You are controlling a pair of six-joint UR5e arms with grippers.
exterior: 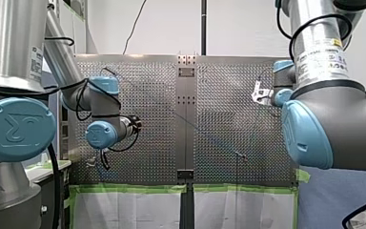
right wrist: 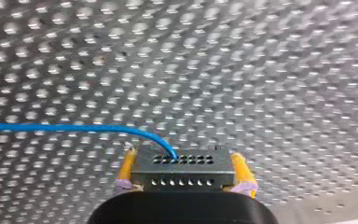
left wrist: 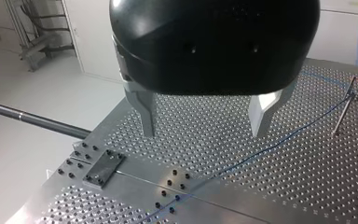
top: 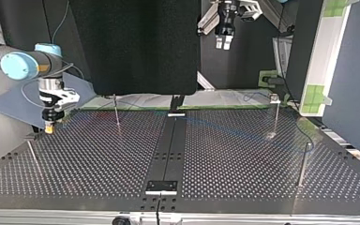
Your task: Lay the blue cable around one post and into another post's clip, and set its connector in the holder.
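Hard to read first. In the front view the left end effector [right wrist: 182, 157] sits mostly behind its own arm's big elbow joint; only a pale bracket shows. In the top view what the right one holds is too small to make out. In the right wrist view the black body cuts off the lower part of its yellow pads [right wrist: 127, 167]. In the left wrist view a black housing blocks approx the upper half, so the right end effector [left wrist: 204, 119] shows as two metal fingers [left wrist: 147, 116] only.

Right end effector: clamped on the connector [right wrist: 182, 170], a dark block w/ rows of small holes, held btwn the pads. Blue cable [right wrist: 74, 127] leaves the connector's front face, curves sideways and runs off to one side. The perforated surface [left wrist: 307, 186] is close ahead of the connector; touching or not, can't tell. In the top view this arm's wrist is vertical, tips pointing down, low over the surface.

Left end effector: fingers wide apart, nothing btwn them. In the top view it hangs high above the surface, pointing down, well apart from the other. The cable lies on the surface below it, running diagonally toward a thin post [left wrist: 346, 108] ahead and off to the side. Whether the cable touches the post: can't tell.
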